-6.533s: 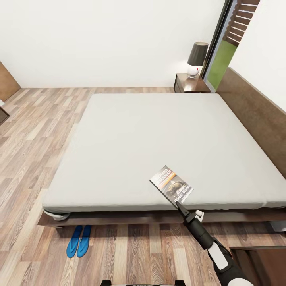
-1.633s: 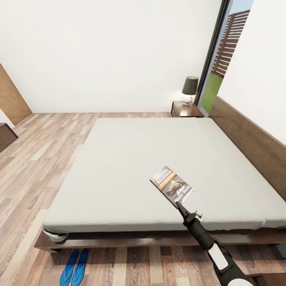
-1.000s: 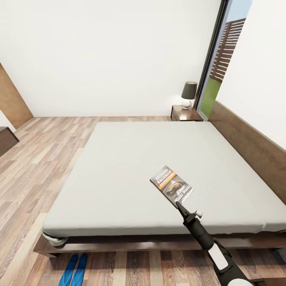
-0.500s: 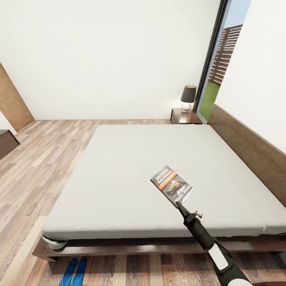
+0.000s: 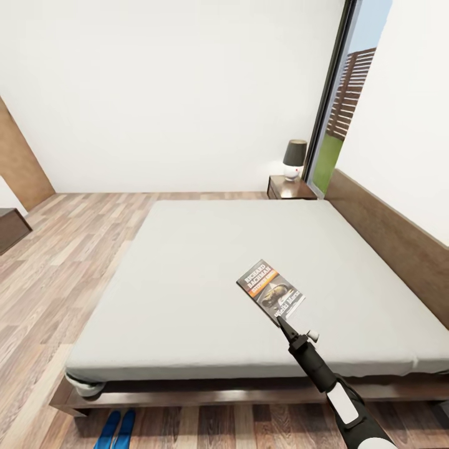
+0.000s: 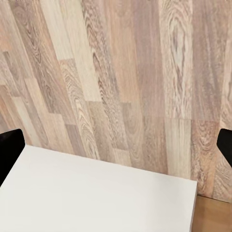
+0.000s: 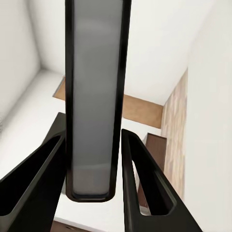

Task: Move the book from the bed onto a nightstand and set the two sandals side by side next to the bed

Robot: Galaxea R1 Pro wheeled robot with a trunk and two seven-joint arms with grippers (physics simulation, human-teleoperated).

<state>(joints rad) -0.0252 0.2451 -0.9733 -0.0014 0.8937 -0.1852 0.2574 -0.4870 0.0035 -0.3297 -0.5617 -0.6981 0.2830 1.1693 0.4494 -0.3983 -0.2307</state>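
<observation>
The book [image 5: 270, 292], dark with white lettering and an orange band, hangs just above the pale grey mattress of the bed [image 5: 206, 262]. My right gripper [image 5: 279, 321] is shut on its near corner. In the right wrist view the book's edge [image 7: 94, 96] stands between the two black fingers [image 7: 142, 174]. The two blue sandals [image 5: 116, 428] lie side by side on the floor at the bed's near left corner. A nightstand [image 5: 288, 188] stands beyond the bed by the headboard [image 5: 386, 237]. My left gripper [image 6: 116, 150] is open over wooden floor.
A lamp [image 5: 294, 158] with a dark shade sits on the nightstand. A tall window [image 5: 340, 106] is behind it. A dark cabinet [image 5: 9, 227] and a brown panel [image 5: 22, 162] stand at the far left. A white surface [image 6: 96, 193] lies under my left gripper.
The head camera has risen and tilted up, so the bed and sandals sit lower in the picture. The right arm and the book keep their place in the view.
</observation>
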